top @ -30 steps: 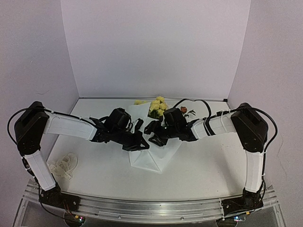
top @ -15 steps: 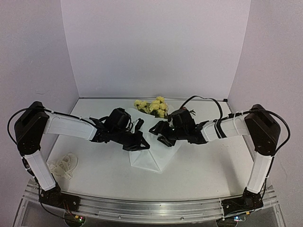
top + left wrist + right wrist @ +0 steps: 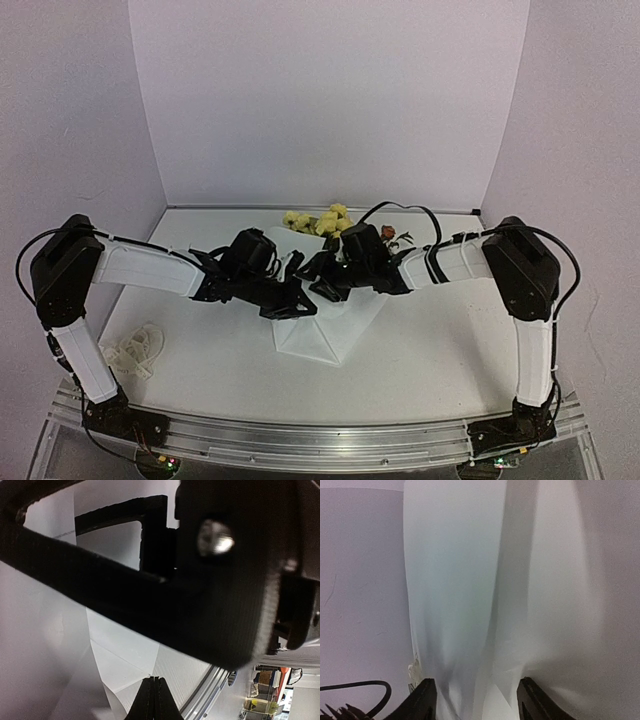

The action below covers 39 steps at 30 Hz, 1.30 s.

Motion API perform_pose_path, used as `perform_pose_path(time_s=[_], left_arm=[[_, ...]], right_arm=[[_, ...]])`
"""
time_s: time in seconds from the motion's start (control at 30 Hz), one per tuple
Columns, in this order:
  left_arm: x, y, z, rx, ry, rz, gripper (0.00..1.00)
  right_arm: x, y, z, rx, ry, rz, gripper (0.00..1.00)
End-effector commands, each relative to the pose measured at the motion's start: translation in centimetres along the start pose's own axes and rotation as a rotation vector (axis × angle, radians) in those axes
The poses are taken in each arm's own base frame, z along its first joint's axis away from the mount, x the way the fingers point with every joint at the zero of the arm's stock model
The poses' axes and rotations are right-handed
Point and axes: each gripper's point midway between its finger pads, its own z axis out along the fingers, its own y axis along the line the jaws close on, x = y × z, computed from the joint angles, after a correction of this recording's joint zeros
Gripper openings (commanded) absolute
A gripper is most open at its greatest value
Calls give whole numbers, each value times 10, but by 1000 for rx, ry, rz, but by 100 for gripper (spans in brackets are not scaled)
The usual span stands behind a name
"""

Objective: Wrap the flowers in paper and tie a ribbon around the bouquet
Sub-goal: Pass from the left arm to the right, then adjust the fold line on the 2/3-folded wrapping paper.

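Note:
The white paper [image 3: 330,332] lies folded in the table's middle, its pointed end towards the near edge. At its far end the yellow flowers [image 3: 322,222] and one orange-brown bloom [image 3: 388,232] poke out. My left gripper [image 3: 292,303] sits at the paper's left fold. In the left wrist view it [image 3: 154,681] is shut, pinching a paper [image 3: 120,645] corner. My right gripper [image 3: 312,280] reaches over the paper from the right, close to the left one. In the right wrist view it [image 3: 477,700] is open, straddling a raised fold of paper [image 3: 465,605]. The ribbon [image 3: 132,350] lies bunched at the near left.
Purple walls enclose the table [image 3: 450,340] at the back and both sides. A metal rail [image 3: 320,440] runs along the near edge. The right arm's black body [image 3: 210,580] fills most of the left wrist view, very close to my left gripper.
My right gripper drew back to the right, then came in again leftwards over the paper, its jaws a little narrower. The left arm has held still.

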Motion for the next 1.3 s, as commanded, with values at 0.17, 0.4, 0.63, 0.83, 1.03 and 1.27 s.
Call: perform_pose_path(time_s=[0.17, 0.4, 0.63, 0.83, 1.03, 1.27], left_arm=[[-7, -19, -11, 47, -36, 52, 4], [-28, -59, -39, 117, -119, 99, 32], [-42, -64, -82, 81, -246, 94, 50], [-31, 10, -111, -78, -327, -95, 38], [-5, 59, -96, -172, -269, -192, 18], [-10, 67, -60, -143, -203, -184, 15]], right_arm=[[-11, 26, -7, -38, -2, -24, 4], [-6, 15, -19, 7, -3, -78, 0], [-7, 17, -28, 4, -12, -129, 0], [-9, 27, -40, -13, -29, -180, 0], [-10, 41, -48, -37, -29, -217, 0], [-6, 47, -58, -34, -26, -249, 0]])
